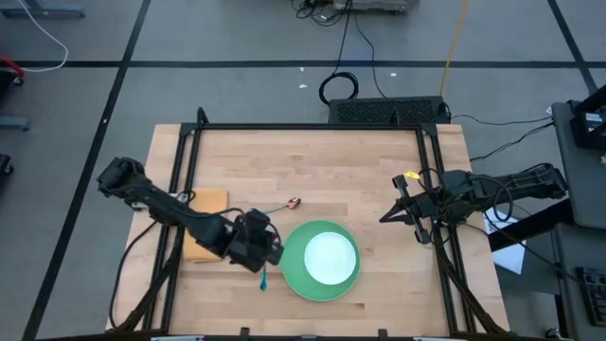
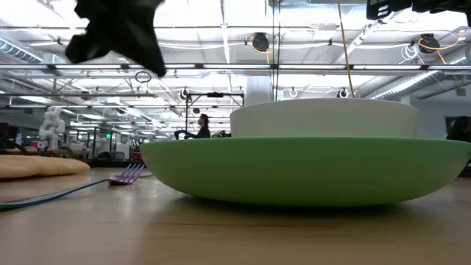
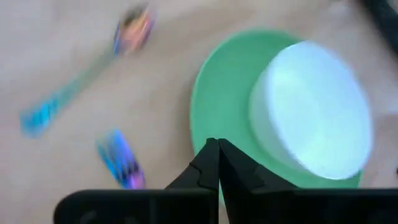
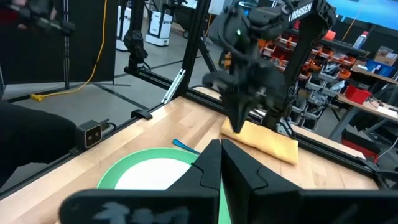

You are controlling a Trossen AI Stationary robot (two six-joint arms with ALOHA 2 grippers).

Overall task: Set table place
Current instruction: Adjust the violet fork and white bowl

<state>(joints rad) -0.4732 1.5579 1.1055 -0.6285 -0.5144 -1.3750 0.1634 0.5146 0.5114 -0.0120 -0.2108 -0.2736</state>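
The green plate lies at the table's near middle with the white bowl standing in it. My left gripper hangs shut just left of the plate, above the table, with nothing between its fingers. Below it lies the blue-handled fork, flat on the wood, its handle end pointing to the near edge. The spoon lies flat farther back. The tan folded cloth lies to the left, partly under the left arm. My right gripper waits shut near the right edge.
The black metal frame edges the light-wood table. Bare wood spreads across the far half and between the plate and the right arm. In the low view the plate and bowl fill the foreground, with the fork and cloth to their left.
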